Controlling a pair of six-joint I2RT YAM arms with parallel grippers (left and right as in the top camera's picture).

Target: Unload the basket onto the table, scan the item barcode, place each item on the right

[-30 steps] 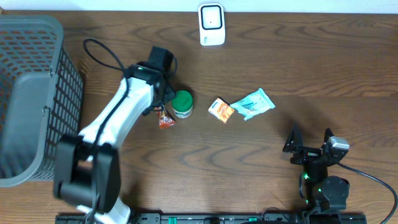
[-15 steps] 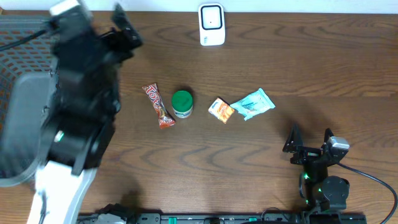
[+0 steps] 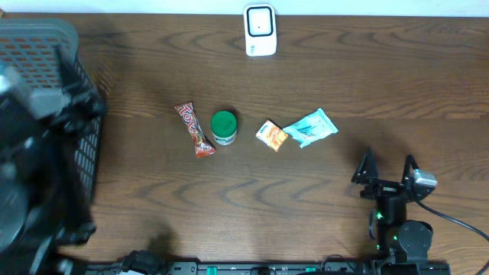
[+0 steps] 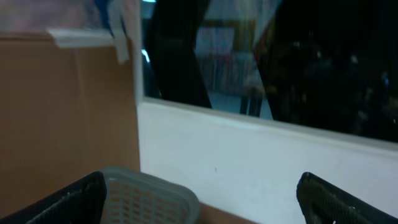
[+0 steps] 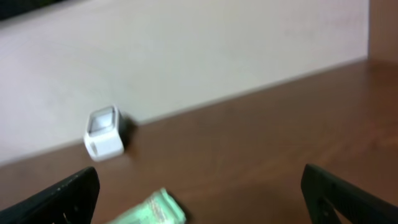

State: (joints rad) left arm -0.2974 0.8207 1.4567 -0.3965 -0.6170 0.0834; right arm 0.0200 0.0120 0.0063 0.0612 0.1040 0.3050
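And the left arm point(image 3: 30, 191) is gone from the middle of the tabletop point(image 3: 344, 76)! A second ago it was down on the candy bar point(image 3: 193, 130). Now it is a big dark blur at the left edge, over the grey basket point(image 3: 46, 46).

The bar lies flat, alone and untouched near the middle of the tabletop. It sits just left of the green-lidded jar point(image 3: 224, 127), pointing diagonally as it did before. From the wrist view the left fingers point(image 4: 74, 199) stand wide apart with nothing between them, only the basket rim point(image 4: 149, 196) and a wall beyond.

So nothing is being carried to the white scanner point(image 3: 260, 30), which waits well apart at the far edge. By my read the scan has to start with a fresh pick.

The right fingers point(image 3: 365, 168) are spread wide and empty too, parked near the front right corner. They have barely shifted, and their camera looks out at the scanner point(image 5: 104, 132) and a corner of the teal packet point(image 5: 155, 213). The orange packet point(image 3: 271, 135) and teal packet point(image 3: 311, 127) sit where they were.

Hard to make out:
- The left arm is pure motion smear from above, so its pose and its fingers cannot be read there.
- No barcode shows on any item.
- The bar's print is too small to read.
- Whether the bar is the item meant, I cannot tell
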